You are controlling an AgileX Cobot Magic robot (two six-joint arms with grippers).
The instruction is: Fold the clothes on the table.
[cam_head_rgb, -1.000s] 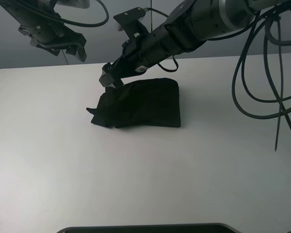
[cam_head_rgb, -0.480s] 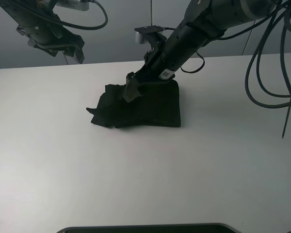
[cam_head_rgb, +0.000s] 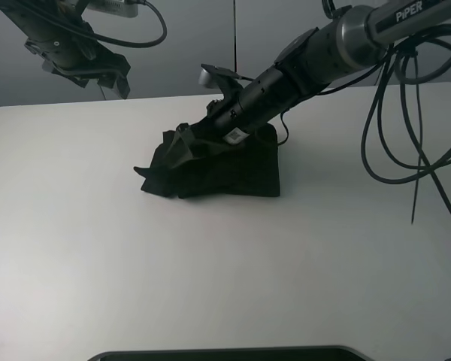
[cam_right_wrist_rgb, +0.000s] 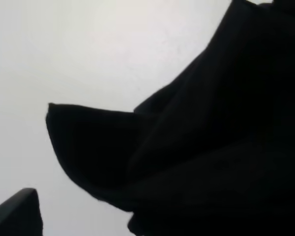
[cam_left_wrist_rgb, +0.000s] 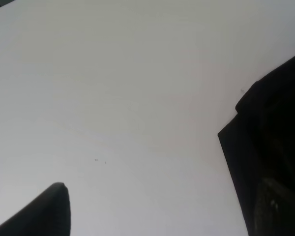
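Observation:
A black garment lies folded into a rough rectangle in the middle of the white table, with a loose flap sticking out at its left end. My right arm reaches across from the right. Its gripper is low over the garment's left upper part. In the right wrist view the black cloth fills most of the picture and one finger stands wide to the side over bare table. My left gripper is open and empty, raised above the table's far left. Its finger and the cloth's edge show in the left wrist view.
Black cables hang from the right arm over the table's right side. A dark strip runs along the table's front edge.
My right gripper dropped from above the garment's far left corner to the right, still above the cloth, then moved left and lower over it. The left arm has barely moved.

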